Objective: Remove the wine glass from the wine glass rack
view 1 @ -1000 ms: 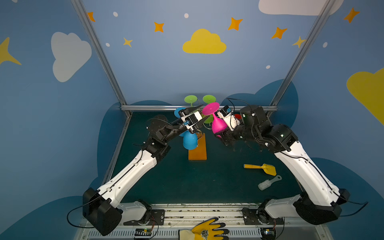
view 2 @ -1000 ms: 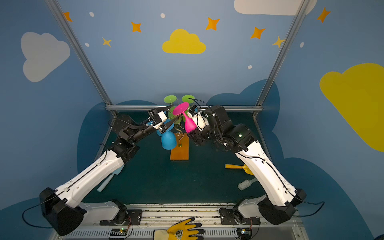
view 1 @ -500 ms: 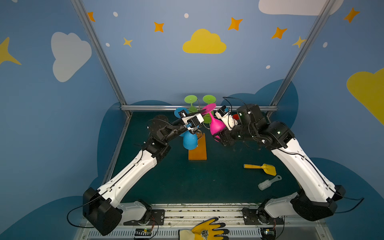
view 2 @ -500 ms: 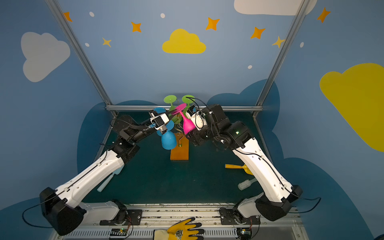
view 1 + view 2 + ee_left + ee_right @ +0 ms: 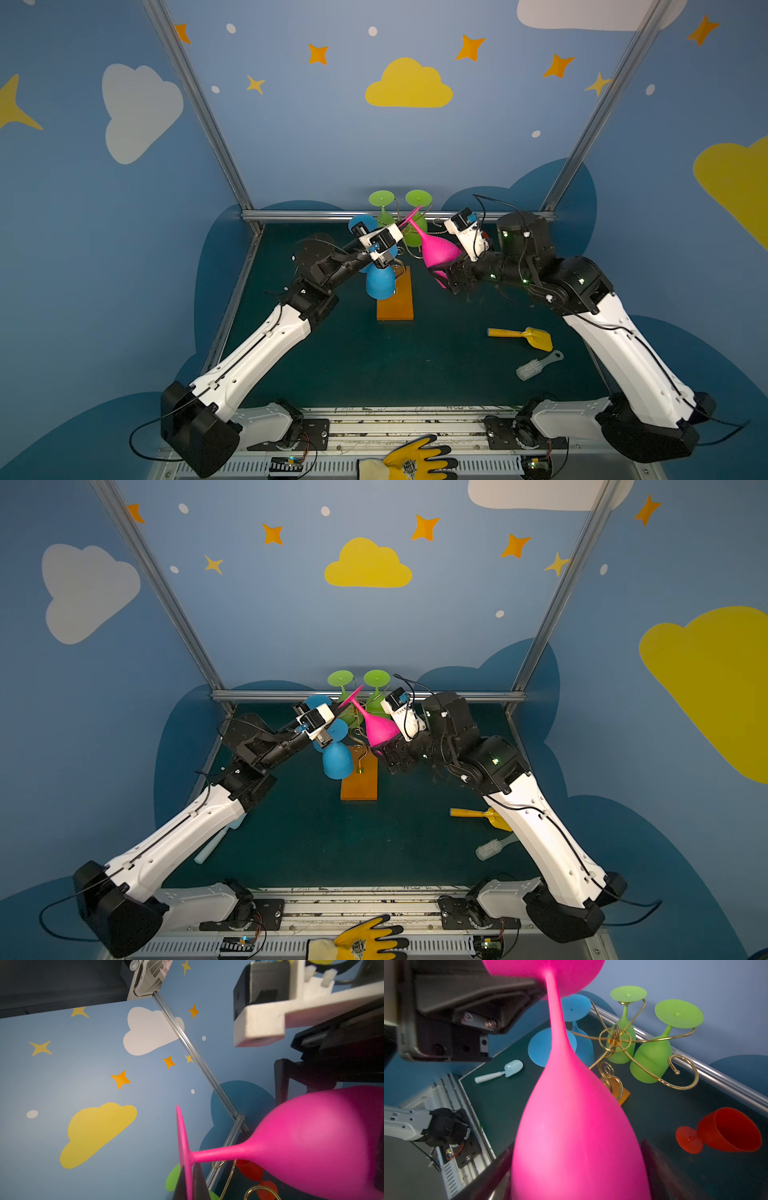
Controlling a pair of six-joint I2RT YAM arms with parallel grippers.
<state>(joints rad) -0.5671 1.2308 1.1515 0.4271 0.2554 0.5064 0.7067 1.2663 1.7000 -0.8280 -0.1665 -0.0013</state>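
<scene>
Plainly, the wine glass (image 5: pixel 440 251) is matte pink and long-stemmed. It hangs tilted, foot toward the far left, just right of the gold wire wine glass rack (image 5: pixel 395 307). We see the left gripper (image 5: pixel 189 1169) pinching the foot's edge. The right gripper (image 5: pixel 578 1144) straddles the bowl with jaws wide; whether they press it we cannot tell. The glass's rim is cut off in both wrist views, and the yellow glove (image 5: pixel 409 461) bears an emblem too small to read.
</scene>
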